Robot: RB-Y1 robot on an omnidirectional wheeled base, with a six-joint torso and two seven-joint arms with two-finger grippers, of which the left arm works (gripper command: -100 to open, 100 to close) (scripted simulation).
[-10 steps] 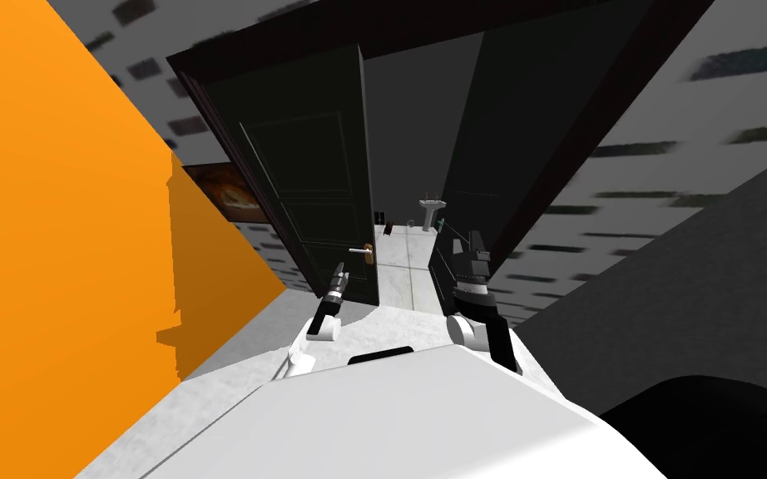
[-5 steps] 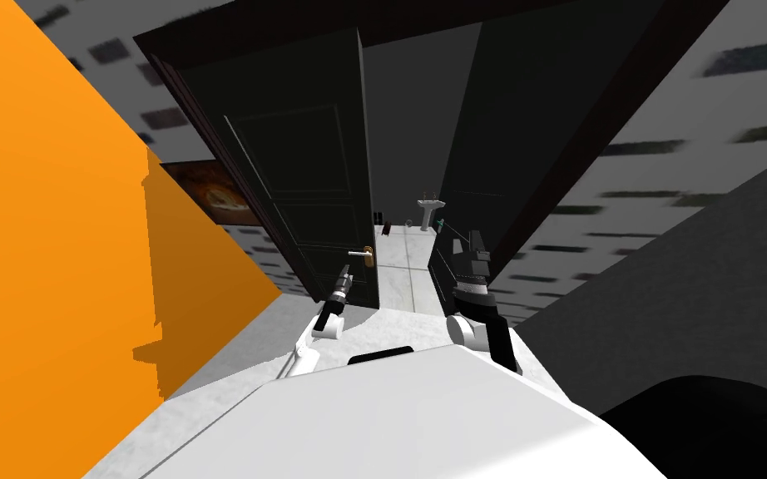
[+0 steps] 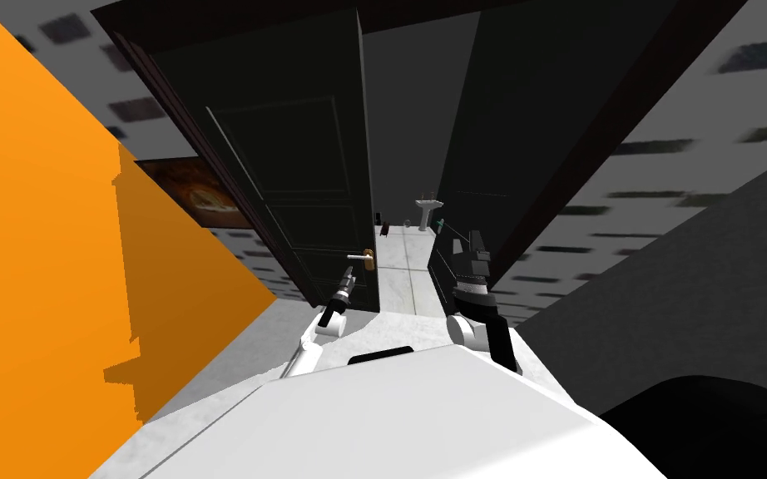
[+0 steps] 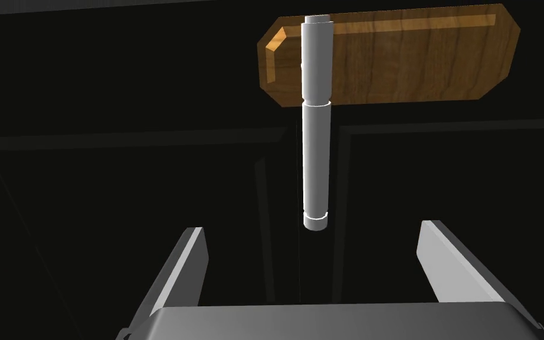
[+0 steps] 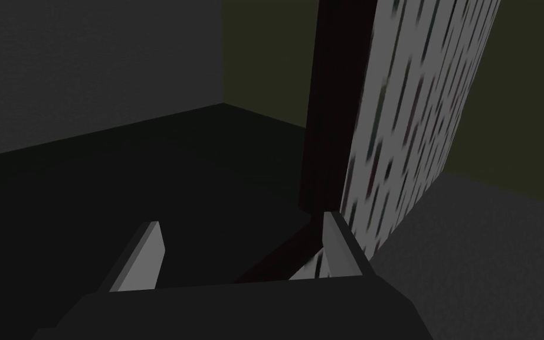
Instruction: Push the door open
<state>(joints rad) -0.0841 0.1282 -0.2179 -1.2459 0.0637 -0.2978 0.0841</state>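
Handle [image 4: 315,147] looms closer: my left end effector [image 4: 312,229], open and empty, has neared the ajar door [image 3: 290,166]; pushing comes next.

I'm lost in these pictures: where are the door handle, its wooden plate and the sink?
door handle [image 4: 315,147], left wrist view, middle of the lever.
wooden plate [image 4: 418,59], left wrist view, flat face.
sink [image 3: 429,203], head view, basin.
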